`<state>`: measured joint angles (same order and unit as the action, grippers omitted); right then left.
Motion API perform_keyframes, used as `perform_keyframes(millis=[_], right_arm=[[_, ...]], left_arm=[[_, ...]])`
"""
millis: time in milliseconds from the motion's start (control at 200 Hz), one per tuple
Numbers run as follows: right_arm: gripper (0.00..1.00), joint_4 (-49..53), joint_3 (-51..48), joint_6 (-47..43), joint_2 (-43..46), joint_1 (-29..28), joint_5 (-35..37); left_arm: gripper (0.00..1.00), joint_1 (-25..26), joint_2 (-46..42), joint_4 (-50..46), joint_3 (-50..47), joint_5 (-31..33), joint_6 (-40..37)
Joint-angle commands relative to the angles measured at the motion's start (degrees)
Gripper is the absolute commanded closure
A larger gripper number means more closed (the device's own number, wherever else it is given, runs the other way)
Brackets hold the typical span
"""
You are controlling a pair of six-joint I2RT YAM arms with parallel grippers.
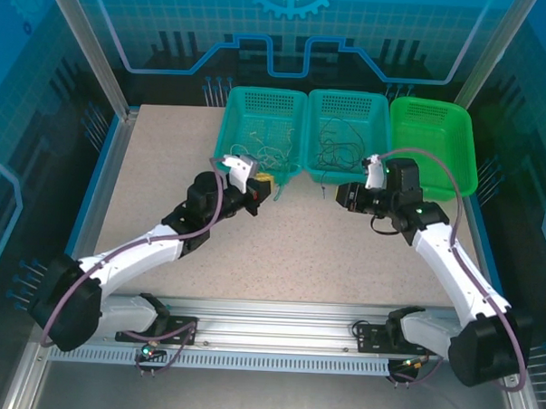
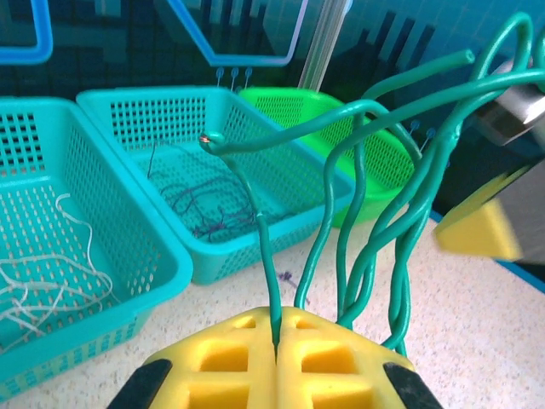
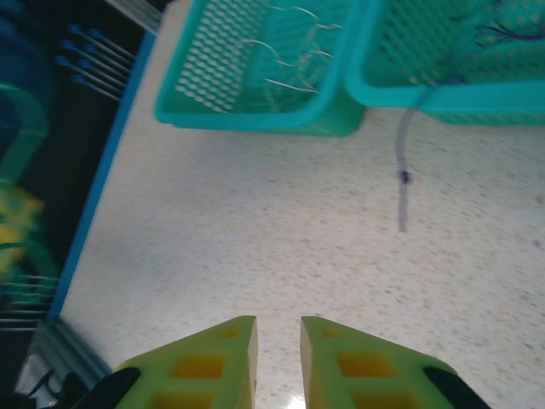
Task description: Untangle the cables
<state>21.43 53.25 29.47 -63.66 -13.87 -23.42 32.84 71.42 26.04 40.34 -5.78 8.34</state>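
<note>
In the left wrist view my left gripper (image 2: 278, 317) has its yellow fingers shut on one thin green cable (image 2: 267, 259). This cable rises into a tangle of several green cables (image 2: 419, 213) looping up to the right. From above, the left gripper (image 1: 266, 188) sits just in front of the left teal basket (image 1: 229, 130). My right gripper (image 1: 331, 194) is in front of the middle teal basket (image 1: 385, 128). In its wrist view the right gripper (image 3: 278, 341) stands slightly open over bare table, with nothing between its fingers. A blurred purple wire (image 3: 402, 192) hangs from a basket edge onto the table.
Three baskets stand in a row at the back. The left teal one (image 2: 162, 256) holds whitish wires (image 2: 51, 264), the middle teal one (image 2: 281, 230) holds purple wires (image 2: 204, 209), and the green one (image 1: 470, 159) is on the right. A yellow fingertip (image 2: 477, 228) shows beside the tangle.
</note>
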Motion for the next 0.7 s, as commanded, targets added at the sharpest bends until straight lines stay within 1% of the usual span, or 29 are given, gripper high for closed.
perform_keyframes(millis=[0,90,120,160,220,330,370,450,525,565,605,695], right_arm=[[0.68,-4.67,2.80,2.83,2.31,-1.62,-7.49],[0.57,-9.99,2.52,7.42,1.76,-3.29,-11.17],[0.50,-11.78,2.49,8.81,1.32,-4.05,-12.06],[0.45,-13.61,2.48,10.19,0.61,-5.10,-12.63],[0.42,-15.61,2.92,11.81,-0.70,-6.45,-13.01],[0.41,-19.04,3.64,14.42,-3.35,-7.87,-13.36],[0.43,-20.44,3.86,15.55,-4.19,-8.07,-13.42],[0.50,-22.38,4.44,17.26,-5.81,-8.24,-13.42],[0.52,-23.21,5.39,18.05,-7.06,-8.43,-14.00],[0.55,-23.32,5.74,18.16,-7.62,-8.61,-13.94],[0.61,-23.44,5.89,18.42,-8.01,-8.71,-13.85],[0.79,-23.65,5.97,18.85,-8.58,-8.79,-13.69]], left_arm=[[1.00,0.45,1.74,-0.06,-1.14,0.48,-1.84],[1.00,0.72,2.41,0.30,-1.05,0.23,-2.09],[1.00,0.86,2.50,0.37,-0.97,0.24,-2.03],[1.00,0.87,2.58,0.45,-0.83,0.20,-1.93],[1.00,0.99,2.59,0.63,-0.79,0.15,-1.73],[1.00,1.16,2.41,0.50,-0.79,-0.07,-1.72],[1.00,1.16,2.39,0.40,-0.79,-0.16,-1.69],[1.00,1.21,2.41,0.33,-0.70,-0.17,-1.83],[1.00,1.21,2.45,0.28,-0.70,-0.11,-1.84],[1.00,1.22,2.44,0.24,-0.70,-0.03,-1.86],[1.00,1.23,2.37,0.30,-0.71,-0.02,-1.82],[1.00,1.23,2.32,0.32,-0.64,-0.03,-1.95]])
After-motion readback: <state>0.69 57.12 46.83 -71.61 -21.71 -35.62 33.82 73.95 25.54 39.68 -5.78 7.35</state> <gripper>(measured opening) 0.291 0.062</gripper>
